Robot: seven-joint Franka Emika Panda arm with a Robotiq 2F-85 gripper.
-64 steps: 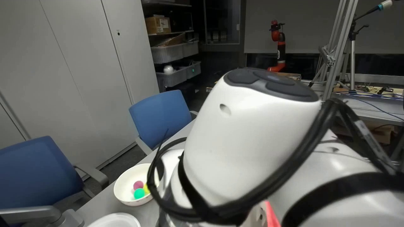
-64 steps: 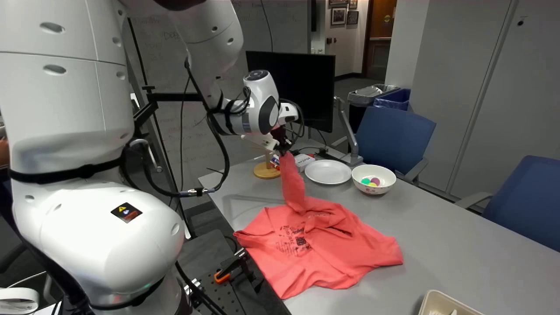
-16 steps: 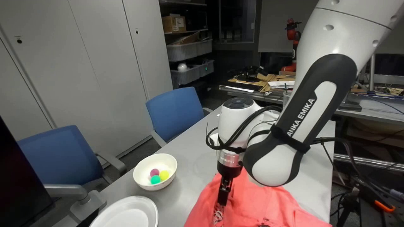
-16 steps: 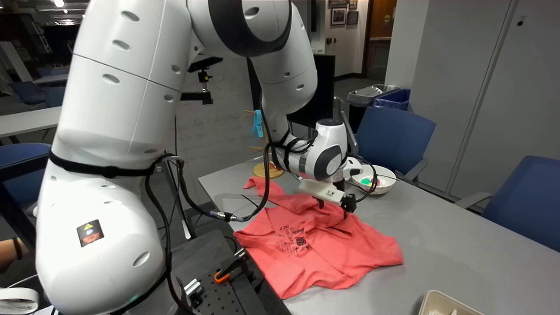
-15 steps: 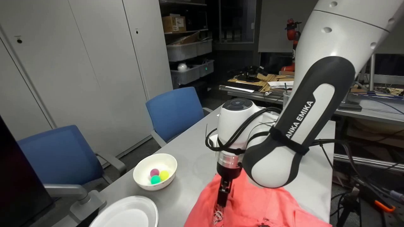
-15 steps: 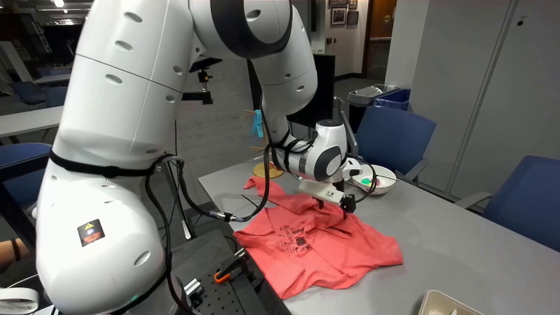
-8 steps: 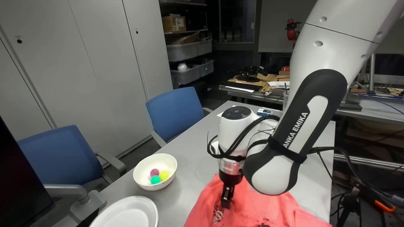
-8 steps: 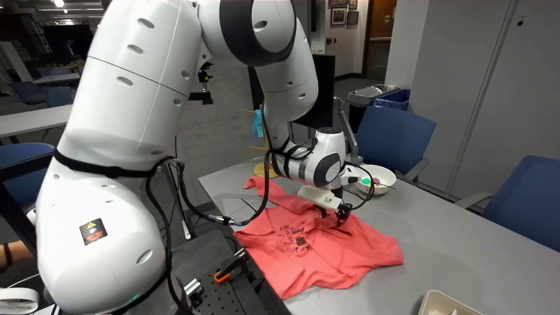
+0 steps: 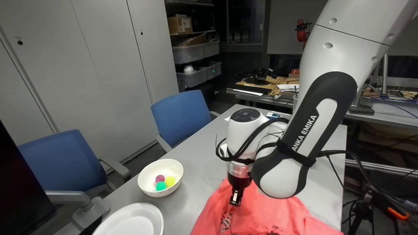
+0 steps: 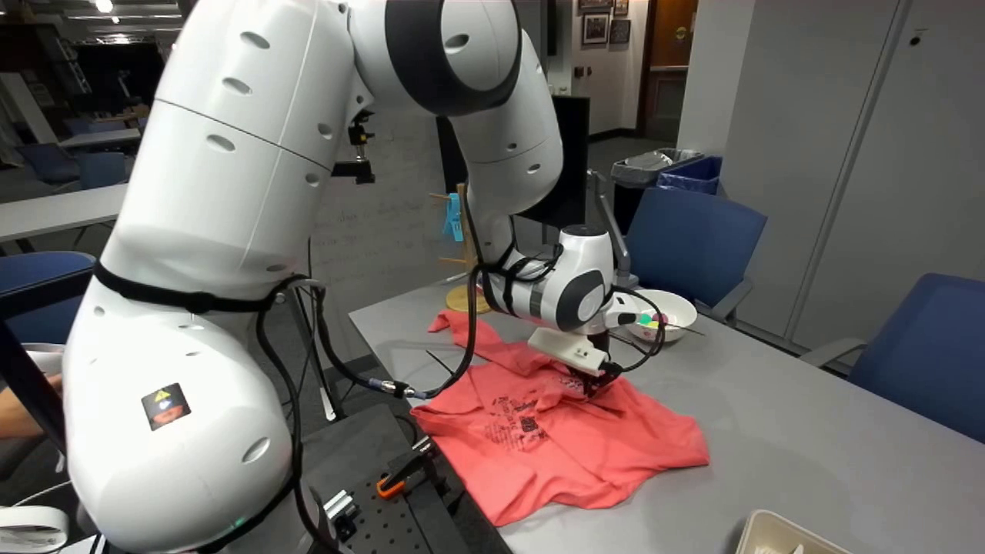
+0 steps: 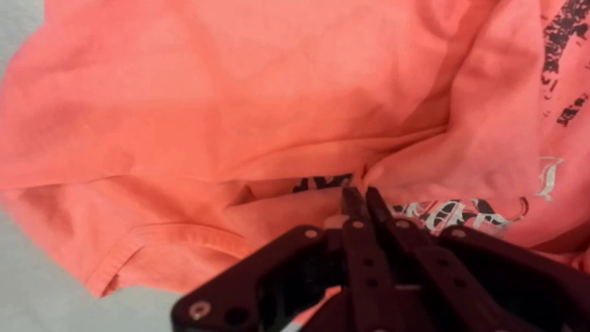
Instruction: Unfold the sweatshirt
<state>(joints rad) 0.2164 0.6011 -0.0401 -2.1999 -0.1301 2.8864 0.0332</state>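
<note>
Gripper [image 11: 361, 190] is pointed down into the sweatshirt [image 10: 585, 462], its jaws drawn nearly tog., w/ a small fold of coral fabric nipped btwn the tips. Nr them the fabric is creased & layered, and dark/pale print [image 11: 451, 214] is left showing; in the wrist view a banded edge [image 11: 184, 234] is seen beside the fingers [image 11: 362, 249]. Sweatshirt is partly spread on the gray table [image 10: 777, 431]: folds bunched under the gripper, one sleeve [image 10: 499, 348] stretched out, one side laid along the table's edge. Over it the white arm [image 10: 231, 177] is bent, w/ blk cables [image 10: 656, 338] strapped on. Nr the sweatshirt a white bowl [image 9: 168, 167] is set, w/ pink, yellow & green balls [image 9: 161, 186] held inside; a white plate [image 9: 134, 225] is placed nr the bowl, cut off by the frame. Beige tray [image 10: 804, 529], also cut off, is set apart fr. the sweatshirt. Beyond the table, blue chairs [image 9: 179, 116] are shown in both exterior views; in the bkgd, bins [image 10: 687, 181] & gray cabinets [image 9: 98, 49] are seen.
</note>
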